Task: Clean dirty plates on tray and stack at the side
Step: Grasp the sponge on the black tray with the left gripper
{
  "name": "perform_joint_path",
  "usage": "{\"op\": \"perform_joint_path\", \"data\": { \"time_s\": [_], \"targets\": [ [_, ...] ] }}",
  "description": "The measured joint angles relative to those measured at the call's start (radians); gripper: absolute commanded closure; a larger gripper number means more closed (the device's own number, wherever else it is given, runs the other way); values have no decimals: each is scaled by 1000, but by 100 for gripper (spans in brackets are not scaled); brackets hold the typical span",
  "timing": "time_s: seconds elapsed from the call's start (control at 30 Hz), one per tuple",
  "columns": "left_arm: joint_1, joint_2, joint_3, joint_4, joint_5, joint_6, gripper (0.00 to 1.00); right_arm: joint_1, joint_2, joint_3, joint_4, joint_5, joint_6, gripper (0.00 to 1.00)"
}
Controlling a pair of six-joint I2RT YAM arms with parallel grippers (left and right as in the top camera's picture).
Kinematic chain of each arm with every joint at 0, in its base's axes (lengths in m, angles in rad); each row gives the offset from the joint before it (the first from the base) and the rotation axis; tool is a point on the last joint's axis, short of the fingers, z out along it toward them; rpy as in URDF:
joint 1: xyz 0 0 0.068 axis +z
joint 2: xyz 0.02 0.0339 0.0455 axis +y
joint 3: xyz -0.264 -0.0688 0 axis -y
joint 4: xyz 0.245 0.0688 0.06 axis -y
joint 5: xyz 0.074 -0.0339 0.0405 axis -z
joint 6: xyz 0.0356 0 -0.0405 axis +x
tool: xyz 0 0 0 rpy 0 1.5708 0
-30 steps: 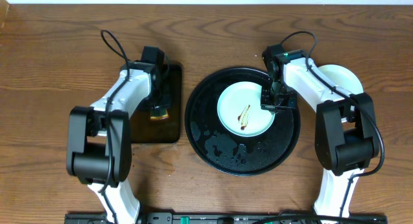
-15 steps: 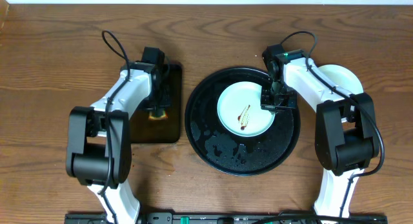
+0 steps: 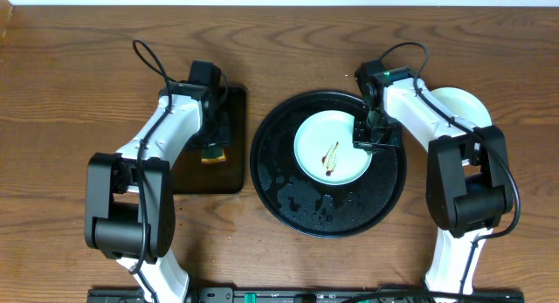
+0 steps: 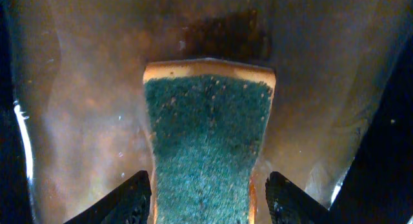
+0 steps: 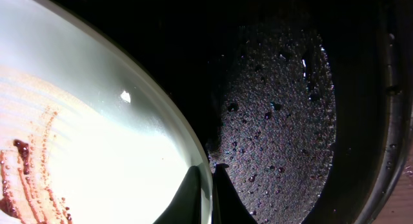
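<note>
One sponge [image 4: 206, 133] lies on one small dark tray [image 3: 196, 176] between the spread, unclamped left claw [image 4: 210, 198]; one streaked plate [image 3: 319, 133] waits uncleaned on the one black tray [image 3: 297, 203], its rim pinched by the right claw [image 5: 205, 185]; the side stack [image 3: 463, 102] on the counter [image 3: 70, 93], its count hidden, looks done.

Brown wood-grain table [image 3: 61, 93], evenly lit

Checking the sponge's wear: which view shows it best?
Left wrist: the sponge fills the middle of the frame, green scrub face up. Overhead shows only a small, partly covered bit; right wrist shows none of it.
</note>
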Motion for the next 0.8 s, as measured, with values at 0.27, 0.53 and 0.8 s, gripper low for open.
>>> {"op": "perform_joint_path", "data": {
  "time_s": [0.27,0.53,0.8],
  "targets": [
    [0,0,-106,105,3,-21,93,0,0,0,0,0,0,99],
    [0,-6,-109,116,0,-21,92,0,0,0,0,0,0,99],
    [0,-67,-108,122,0,-22,48,0,0,0,0,0,0,99]
  ]
}}
